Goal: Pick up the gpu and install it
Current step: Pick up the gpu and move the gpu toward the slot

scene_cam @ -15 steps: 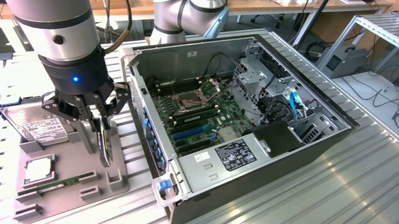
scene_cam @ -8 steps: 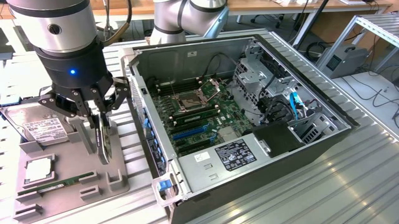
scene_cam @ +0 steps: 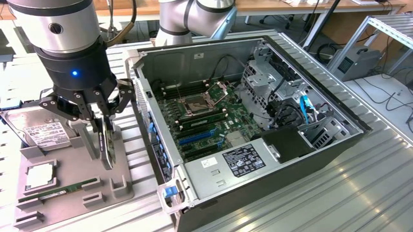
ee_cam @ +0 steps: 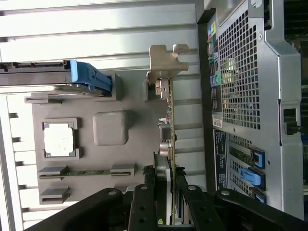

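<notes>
The gpu [scene_cam: 107, 147] hangs on edge from my gripper above the grey holder tray [scene_cam: 119, 193], to the exterior view's left of the open computer case [scene_cam: 193, 63]. It is a thin dark card; its silver bracket [ee_cam: 166, 60] shows at the far end in the wrist view. My gripper [scene_cam: 103, 126] hangs straight above the tray with its black fingers [ee_cam: 161, 178] closed on either side of the card's [ee_cam: 168, 120] upper edge. The card's lower edge is no longer seated in the tray. Blue expansion slots [scene_cam: 197, 137] lie on the motherboard inside the case.
On the tray lie a hard drive [scene_cam: 38, 128] with a white label, a CPU [scene_cam: 40, 176] and a green RAM stick [scene_cam: 58, 191]. The case's perforated rear panel [ee_cam: 240, 82] runs close beside the card. A ribbed metal table [scene_cam: 335, 193] carries everything.
</notes>
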You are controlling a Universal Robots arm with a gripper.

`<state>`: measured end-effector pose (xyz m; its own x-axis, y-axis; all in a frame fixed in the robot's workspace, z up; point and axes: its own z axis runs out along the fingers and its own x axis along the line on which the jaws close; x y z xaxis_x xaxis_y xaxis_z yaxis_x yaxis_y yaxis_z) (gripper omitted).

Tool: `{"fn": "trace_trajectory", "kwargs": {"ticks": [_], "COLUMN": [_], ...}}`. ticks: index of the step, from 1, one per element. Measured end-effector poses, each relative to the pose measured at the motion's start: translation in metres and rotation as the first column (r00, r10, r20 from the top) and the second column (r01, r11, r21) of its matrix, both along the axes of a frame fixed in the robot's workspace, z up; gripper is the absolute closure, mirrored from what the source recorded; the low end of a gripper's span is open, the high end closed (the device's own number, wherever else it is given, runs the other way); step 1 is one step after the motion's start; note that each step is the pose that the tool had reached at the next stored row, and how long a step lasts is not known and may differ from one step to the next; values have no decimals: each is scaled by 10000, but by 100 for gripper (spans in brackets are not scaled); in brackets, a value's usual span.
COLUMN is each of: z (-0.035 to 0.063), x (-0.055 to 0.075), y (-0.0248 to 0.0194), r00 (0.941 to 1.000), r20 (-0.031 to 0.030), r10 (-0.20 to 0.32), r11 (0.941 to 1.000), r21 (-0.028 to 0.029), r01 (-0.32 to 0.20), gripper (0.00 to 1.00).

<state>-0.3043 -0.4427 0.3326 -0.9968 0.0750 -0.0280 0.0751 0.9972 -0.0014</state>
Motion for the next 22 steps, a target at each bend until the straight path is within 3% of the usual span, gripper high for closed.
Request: {"fn": "trace_trajectory", "kwargs": {"ticks": [22], "z": [45], "x": [0], "y": [0], "r00": [10000], "r20": [0], "r10": [0], "r11": [10000], "r21": [0], "r01": [0], "gripper": [73]}}
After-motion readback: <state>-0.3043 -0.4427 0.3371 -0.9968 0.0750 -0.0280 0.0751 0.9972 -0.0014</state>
